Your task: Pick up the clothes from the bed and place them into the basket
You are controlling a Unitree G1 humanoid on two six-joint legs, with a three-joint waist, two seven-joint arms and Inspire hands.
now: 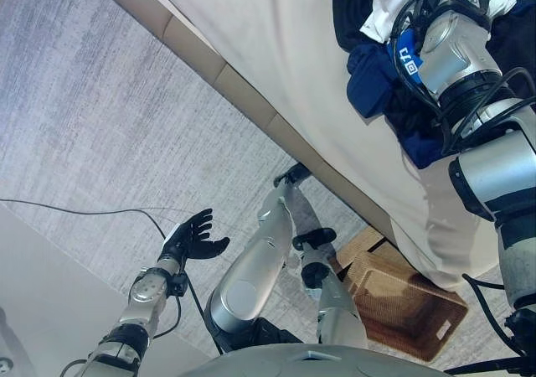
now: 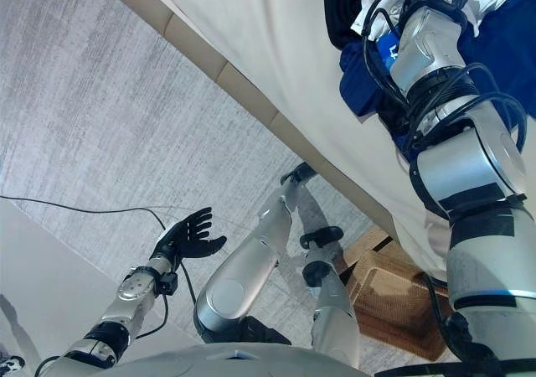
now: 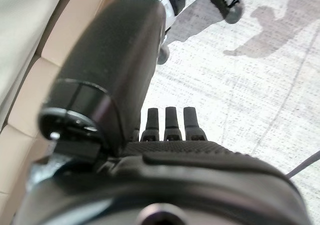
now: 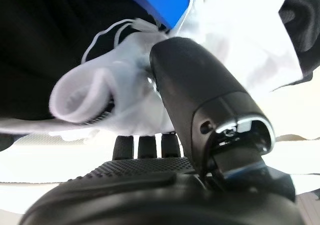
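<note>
Clothes (image 1: 394, 75), a navy, black and white heap, lie on the bed (image 1: 276, 50) at 1 o'clock. Right hand (image 4: 200, 85) sits at the white cloth (image 4: 115, 100); grip cannot be told. Left hand (image 1: 194, 236) hangs spread over grey carpet (image 1: 100, 109) at 7 o'clock, room all round. Wicker basket (image 1: 402, 302) stands at 5 o'clock, against the bed's edge.

Your two head views look steeply down from above, a slight step apart, sharing the bed (image 1: 276, 33), grey carpet (image 1: 92, 100) and wicker basket (image 1: 402, 306). Your left wrist camera faces that carpet (image 3: 260, 85) closely; your right wrist camera sits right against white cloth (image 4: 125, 95).
</note>
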